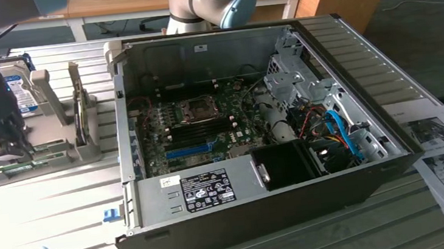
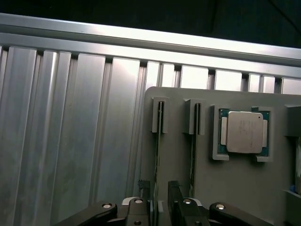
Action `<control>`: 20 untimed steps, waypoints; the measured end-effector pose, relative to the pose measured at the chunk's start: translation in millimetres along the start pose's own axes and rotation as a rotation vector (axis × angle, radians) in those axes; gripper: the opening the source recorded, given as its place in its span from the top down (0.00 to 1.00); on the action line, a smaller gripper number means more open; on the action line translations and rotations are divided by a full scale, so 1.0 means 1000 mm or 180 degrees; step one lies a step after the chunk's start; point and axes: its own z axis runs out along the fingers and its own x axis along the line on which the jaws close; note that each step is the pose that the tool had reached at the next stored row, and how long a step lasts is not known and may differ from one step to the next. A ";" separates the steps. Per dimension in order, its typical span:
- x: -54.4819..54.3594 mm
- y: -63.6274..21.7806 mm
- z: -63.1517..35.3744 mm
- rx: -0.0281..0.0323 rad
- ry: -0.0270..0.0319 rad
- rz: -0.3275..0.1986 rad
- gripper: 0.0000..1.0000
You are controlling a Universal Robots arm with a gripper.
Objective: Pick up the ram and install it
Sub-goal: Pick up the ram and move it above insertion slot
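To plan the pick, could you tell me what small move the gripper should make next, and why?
Probably close the fingers gently on the ram: the open gripper straddles the stick, which stands on edge in its slot of the grey holder.

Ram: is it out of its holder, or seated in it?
Seated: the ram stands on edge in the grey holder's slot, jaws open either side.

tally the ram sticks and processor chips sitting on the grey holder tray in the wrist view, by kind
ram sticks, on edge in their slots: 2
processor chip, lying flat in its pocket: 1
total: 3
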 end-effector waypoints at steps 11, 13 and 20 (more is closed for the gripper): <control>0.000 -0.0003 0.0076 0.0000 0.0000 0.0000 0.71; 0.000 -0.0003 0.0076 -0.0001 0.0000 0.0000 0.71; 0.001 -0.0021 0.0080 0.0000 0.0000 -0.0001 0.71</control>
